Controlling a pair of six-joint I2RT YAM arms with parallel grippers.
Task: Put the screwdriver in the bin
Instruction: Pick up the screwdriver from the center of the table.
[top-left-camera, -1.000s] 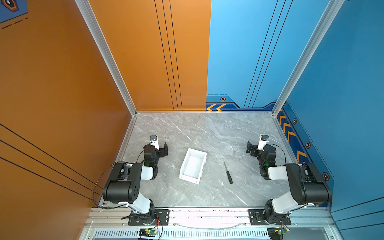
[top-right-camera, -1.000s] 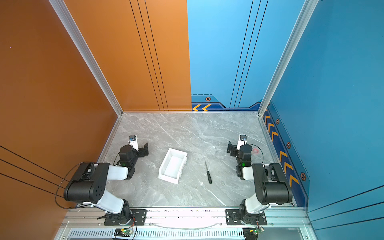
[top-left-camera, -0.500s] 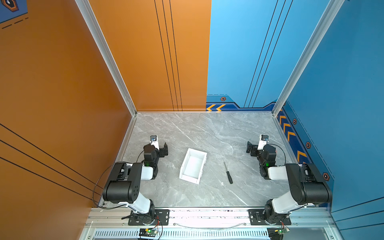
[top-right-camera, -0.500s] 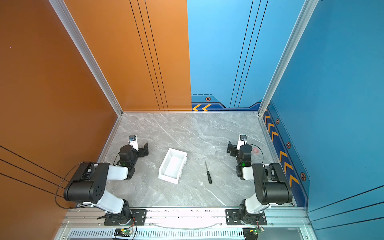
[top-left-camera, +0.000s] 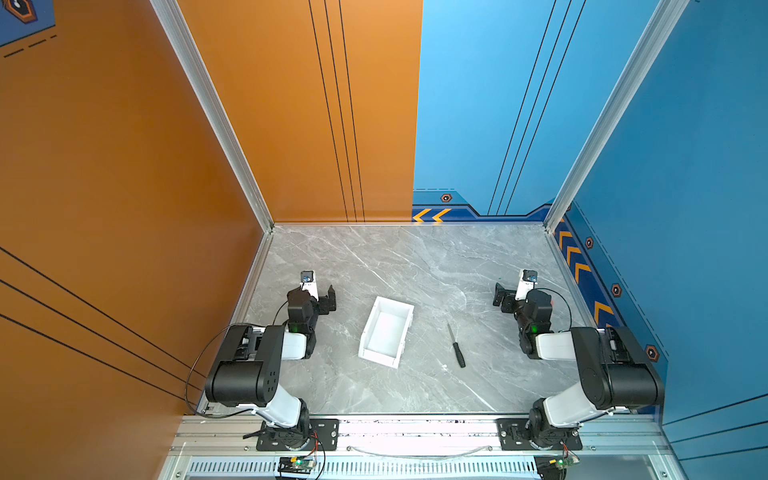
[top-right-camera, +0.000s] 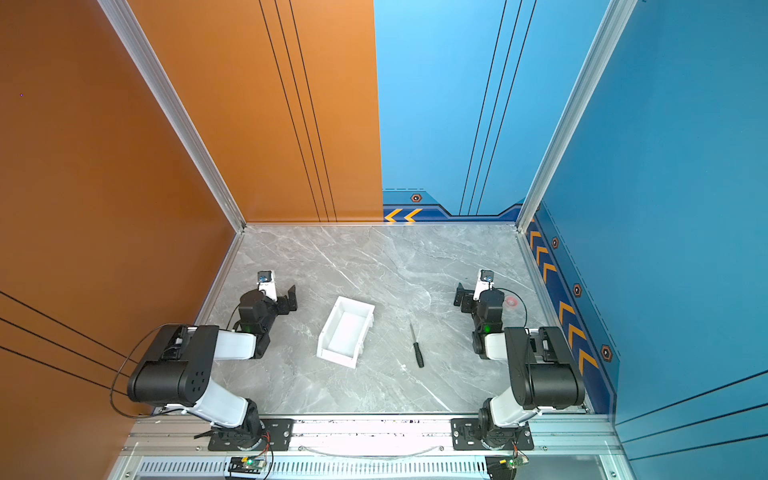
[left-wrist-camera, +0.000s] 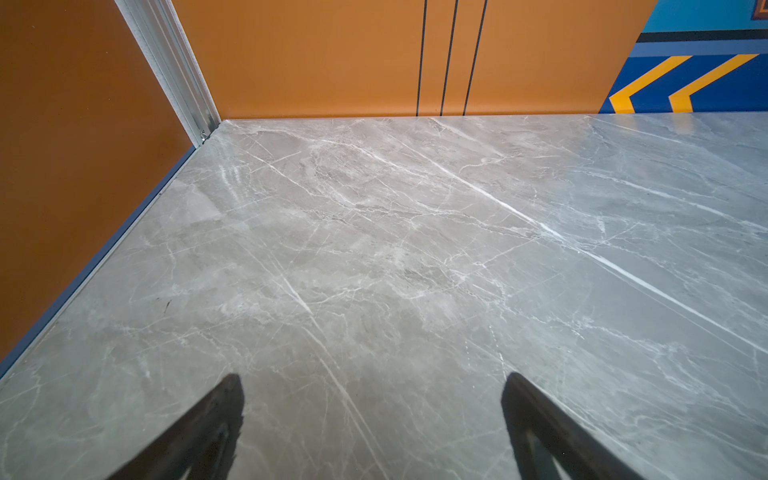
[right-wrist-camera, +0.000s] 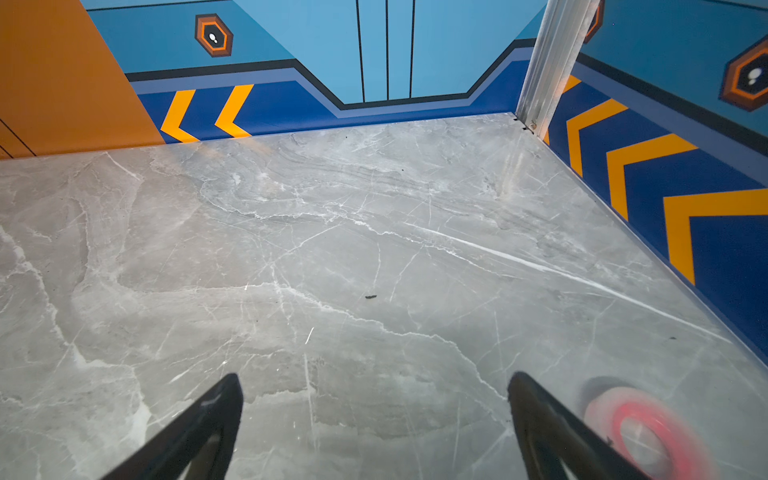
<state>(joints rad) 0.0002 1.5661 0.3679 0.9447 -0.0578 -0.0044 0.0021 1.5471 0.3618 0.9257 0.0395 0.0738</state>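
left fingers (left-wrist-camera: 216, 415) wide apart, empty | right fingers (right-wrist-camera: 208, 415) wide apart, empty | screwdriver (top-left-camera: 456, 345) on counter (top-left-camera: 415, 266) near bin (top-left-camera: 386, 332)

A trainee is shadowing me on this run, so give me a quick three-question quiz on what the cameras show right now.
1. Fill in: the left gripper and the right gripper both stand ____, holding nothing.
2. True or false: the screwdriver already lies inside the bin.
3. On which side of the bin does the screwdriver lie on the table? A) the left gripper's side B) the right gripper's side C) behind it, against the back wall

Key: 1 open. 2 false: it lies on the table, apart from the bin. 3 B.
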